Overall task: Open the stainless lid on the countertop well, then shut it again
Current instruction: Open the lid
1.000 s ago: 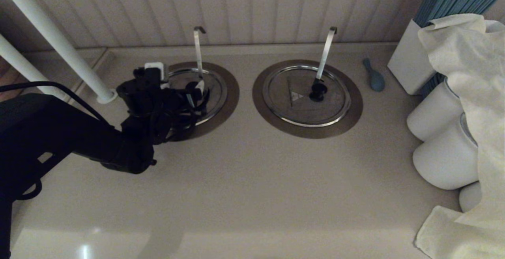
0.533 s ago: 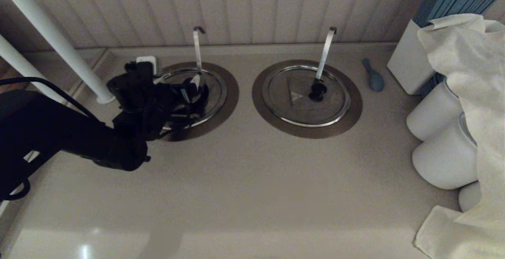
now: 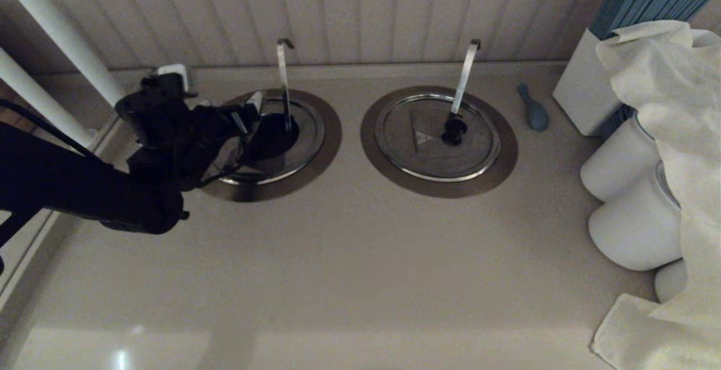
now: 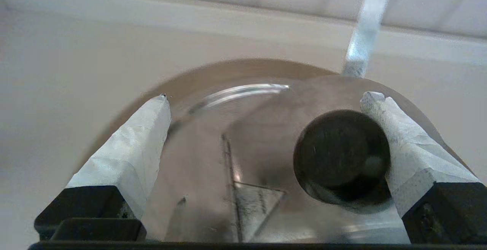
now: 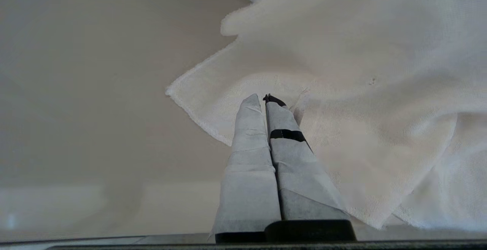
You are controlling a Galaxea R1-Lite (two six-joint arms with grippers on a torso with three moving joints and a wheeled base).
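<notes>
Twin lid (image 3: 438, 138) w/ broader slanted handle (image 3: 464, 76) flat in its own ring, to the right of the task well; blue spoon-like item (image 3: 534, 108) beyond that, then white container (image 3: 586, 84) of blue sticks, white cylinders (image 3: 631, 201) and white cloth (image 3: 670, 150) along right edge. White poles (image 3: 62, 43) at far left, just behind left arm. Left gripper (image 4: 266, 101) low over left part of the stainless lid (image 3: 293, 145), fingers (image 4: 131, 155) spread wide, unclenched, holding nothing; black knob (image 4: 341, 155) sits between them, right up against one finger, far from the other. Lid in the countertop well (image 3: 321, 161) with its hinged right part swung up, towards back-left of counter near wall; arm hides its left portion in head view. Thin ladle handle (image 3: 283, 80) upright, long axis vertical, hook at top toward wall. Fold line (image 4: 230, 189) and triangle mark (image 4: 258, 208) visible in left wrist view. Right gripper (image 5: 262, 99) parked, fingers pressed together, empty, over cloth edge.
</notes>
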